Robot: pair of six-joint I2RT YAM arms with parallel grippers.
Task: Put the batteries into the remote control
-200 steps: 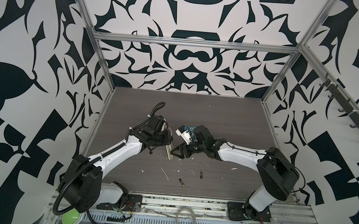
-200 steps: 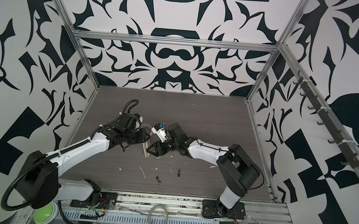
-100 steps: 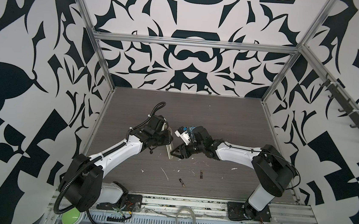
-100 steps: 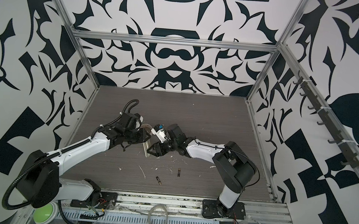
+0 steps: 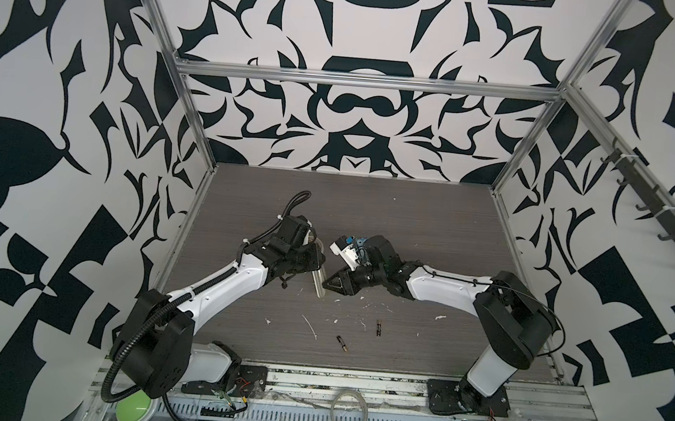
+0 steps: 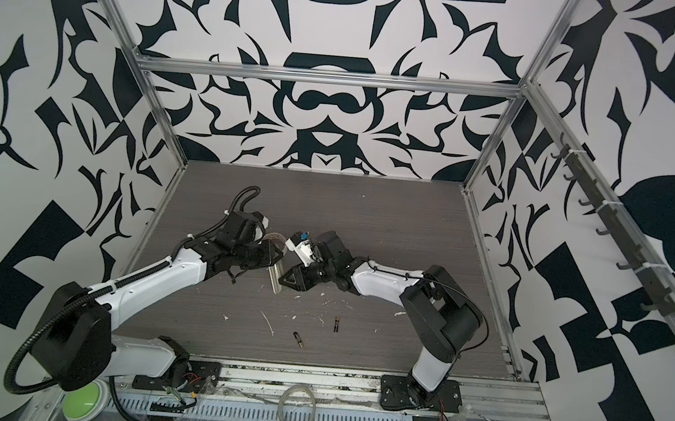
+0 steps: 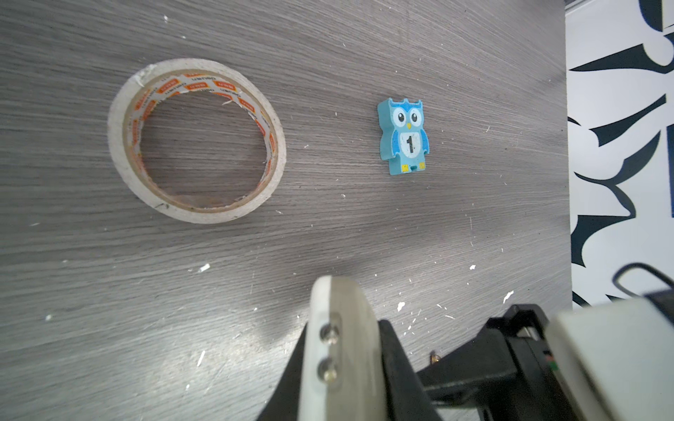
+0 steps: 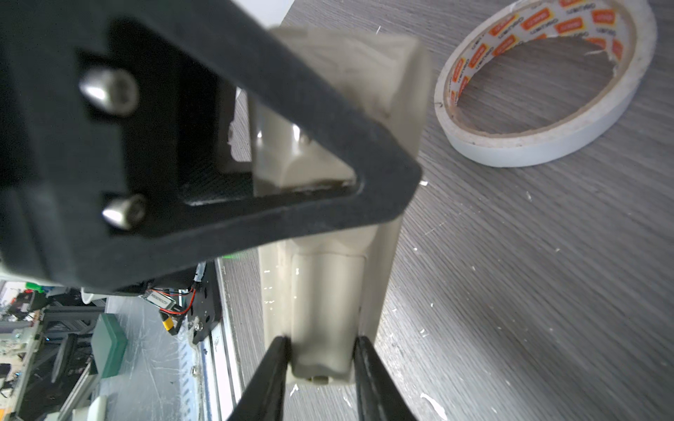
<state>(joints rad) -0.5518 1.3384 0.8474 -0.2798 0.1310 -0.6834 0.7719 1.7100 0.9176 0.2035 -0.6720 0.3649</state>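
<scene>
Your left jaws clamp the remote control; your right jaws are closing on one end of it from both sides. Toward the front, one battery and the other battery lie loose on the counter, apart from it.

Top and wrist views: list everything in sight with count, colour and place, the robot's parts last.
wood-grain table: one, grey-brown, enclosure floor
slim white rectangular remote control: one, white, held on edge at centre
small cylindrical batteries: two, black with brass ends, loose on the table nearer the front
roll of tape: one, off-white, orange-printed core, flat behind the remote
flat owl figure: one, blue, lying apart from the tape
round button: one, green, front left
left gripper: one, black, shut on the remote control
right gripper: one, black, closing on the remote's end
</scene>
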